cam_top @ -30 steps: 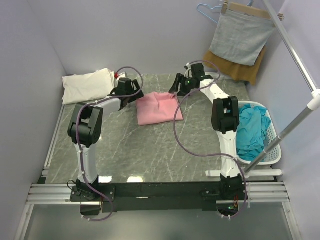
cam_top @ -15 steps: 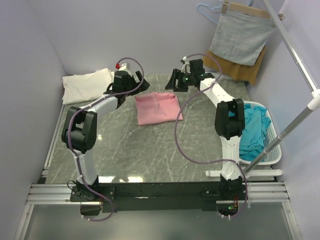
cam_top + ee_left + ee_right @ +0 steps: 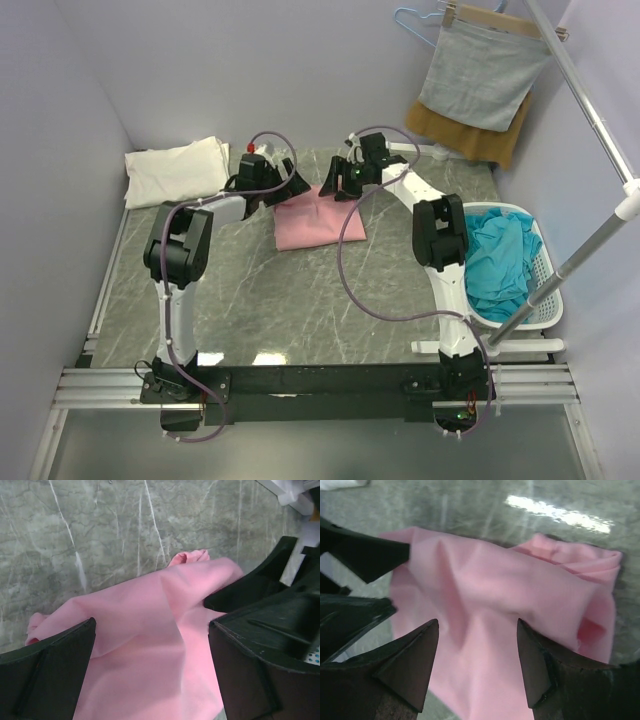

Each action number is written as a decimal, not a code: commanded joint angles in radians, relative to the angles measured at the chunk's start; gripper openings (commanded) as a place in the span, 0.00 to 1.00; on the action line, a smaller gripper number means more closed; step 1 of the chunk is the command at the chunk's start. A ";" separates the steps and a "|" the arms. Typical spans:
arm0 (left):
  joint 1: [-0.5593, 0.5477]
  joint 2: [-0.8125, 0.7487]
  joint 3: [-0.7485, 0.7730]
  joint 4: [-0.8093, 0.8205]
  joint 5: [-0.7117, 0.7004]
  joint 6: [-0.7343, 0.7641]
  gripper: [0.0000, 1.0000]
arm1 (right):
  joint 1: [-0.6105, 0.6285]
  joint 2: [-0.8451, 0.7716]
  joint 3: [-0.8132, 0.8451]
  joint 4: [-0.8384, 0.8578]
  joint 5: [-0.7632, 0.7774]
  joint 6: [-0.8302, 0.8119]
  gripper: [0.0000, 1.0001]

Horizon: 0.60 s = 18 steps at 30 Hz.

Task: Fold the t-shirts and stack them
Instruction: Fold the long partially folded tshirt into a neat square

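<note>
A folded pale pink t-shirt lies on the marble table at the back centre. My left gripper is open just above its far left edge; in the left wrist view the pink cloth fills the gap between the fingers. My right gripper is open above its far right part; the right wrist view shows the shirt between the fingers. A folded cream-white t-shirt lies at the back left. Teal-blue t-shirts fill a white basket at the right.
A grey cloth hangs from a hanger at the back right, over a mustard-brown cloth. A slanted metal pole crosses above the basket. Walls close in the left, back and right.
Both grippers have moved inward toward each other over the far edge of the pink shirt. The shirt itself has barely shifted.
</note>
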 commanded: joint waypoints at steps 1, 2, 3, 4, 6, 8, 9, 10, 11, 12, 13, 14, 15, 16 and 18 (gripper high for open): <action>-0.004 0.017 0.069 0.053 0.007 0.013 0.99 | -0.012 0.037 0.114 -0.013 0.085 0.002 0.71; -0.003 0.032 0.077 0.042 0.004 0.019 0.99 | -0.015 0.054 0.144 -0.053 0.092 -0.004 0.72; -0.003 0.038 0.090 0.038 -0.007 0.036 0.99 | -0.020 0.086 0.171 -0.065 0.114 -0.006 0.72; -0.003 0.044 0.095 0.035 -0.013 0.043 0.99 | -0.019 0.100 0.216 -0.076 0.138 -0.009 0.72; -0.001 0.060 0.109 0.029 -0.027 0.068 0.99 | -0.022 0.134 0.250 -0.087 0.183 -0.020 0.73; 0.002 0.077 0.117 0.024 -0.033 0.079 1.00 | -0.035 0.171 0.316 -0.104 0.192 -0.012 0.74; 0.004 0.084 0.124 0.019 -0.033 0.089 0.99 | -0.042 0.180 0.329 -0.101 0.200 -0.006 0.74; 0.005 0.090 0.127 0.021 -0.039 0.092 0.99 | -0.049 0.186 0.344 -0.099 0.221 -0.003 0.75; 0.007 0.101 0.129 0.021 -0.041 0.094 0.99 | -0.054 0.201 0.353 -0.105 0.230 0.005 0.76; 0.010 0.110 0.141 0.012 -0.039 0.099 1.00 | -0.058 0.212 0.363 -0.113 0.238 0.012 0.77; 0.010 0.119 0.152 -0.001 -0.038 0.102 0.99 | -0.065 0.220 0.379 -0.121 0.229 0.015 0.77; 0.013 0.142 0.166 -0.014 -0.042 0.103 0.99 | -0.074 0.225 0.376 -0.127 0.237 0.026 0.77; 0.014 0.150 0.179 -0.025 -0.045 0.111 0.99 | -0.077 0.223 0.367 -0.125 0.246 0.029 0.77; 0.016 0.156 0.184 -0.036 -0.045 0.112 0.99 | -0.081 0.222 0.349 -0.125 0.252 0.029 0.77; 0.022 0.164 0.190 -0.042 -0.053 0.122 0.99 | -0.094 0.222 0.334 -0.125 0.260 0.037 0.77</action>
